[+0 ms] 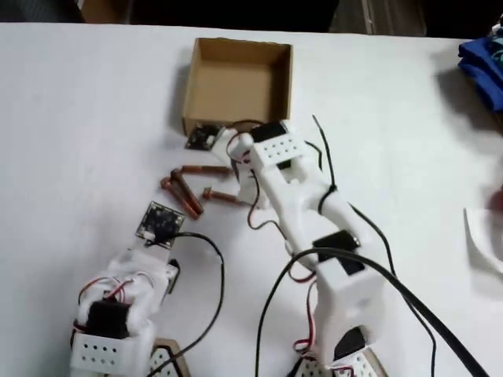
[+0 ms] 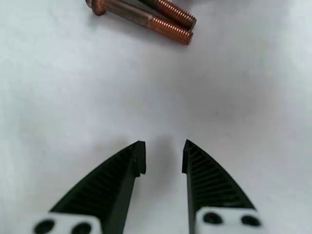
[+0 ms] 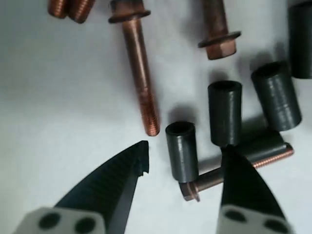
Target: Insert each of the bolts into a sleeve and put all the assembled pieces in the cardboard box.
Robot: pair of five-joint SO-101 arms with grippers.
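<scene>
Nearest us, toward the desk's near edge, the left gripper (image 2: 163, 156) hangs released, its fingers parted over bare white desk (image 2: 58, 97) with nothing between them. Two copper-coloured threaded metal bolts (image 2: 146, 17) lie just beyond its tips. Further in, around the desk's middle, the right gripper (image 3: 185, 165) is likewise spread and grasps nothing. It straddles one short black cylindrical sleeve (image 3: 182, 146) that lies beside a bolt, and more sleeves (image 3: 275, 95) and bolts lie just past it. Nearer the far edge stands the open brown cardboard box (image 1: 194, 78). We judge the bolts stiff, dense and prone to rolling, so we would pinch across the mid-shank, clear of the threads. The sleeves look smooth, rigid and light; we would clamp their outer wall at mid-length, leaving the bore free
</scene>
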